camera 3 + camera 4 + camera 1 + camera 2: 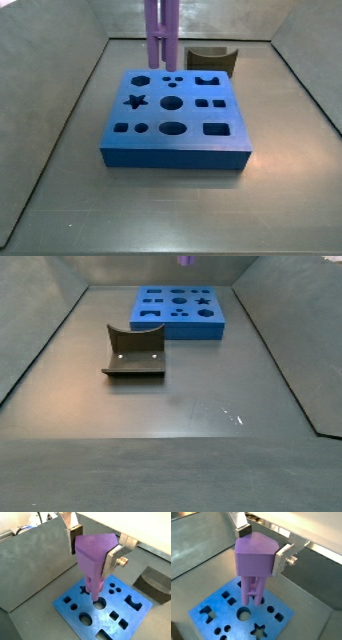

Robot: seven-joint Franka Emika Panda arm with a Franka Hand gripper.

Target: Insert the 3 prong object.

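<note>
My gripper (pixel 94 551) is shut on the wide top of the 3 prong object (pixel 92 559), a lavender piece with thin rods pointing down; it shows the same way in the other wrist view (pixel 262 545). The rods (pixel 162 35) hang upright over the far part of the blue block (pixel 174 155), their tips well above its small holes. The block has several differently shaped holes and also shows in both wrist views (pixel 77 607) (pixel 259 614). In a side view only the piece's tip (pixel 191 260) shows above the block (pixel 187 328). The gripper is out of both side views.
A dark olive curved block (pixel 134 356) lies on the grey floor apart from the blue block; it also shows behind the block (pixel 210 58) and in a wrist view (pixel 157 582). Grey walls enclose the floor on the sides.
</note>
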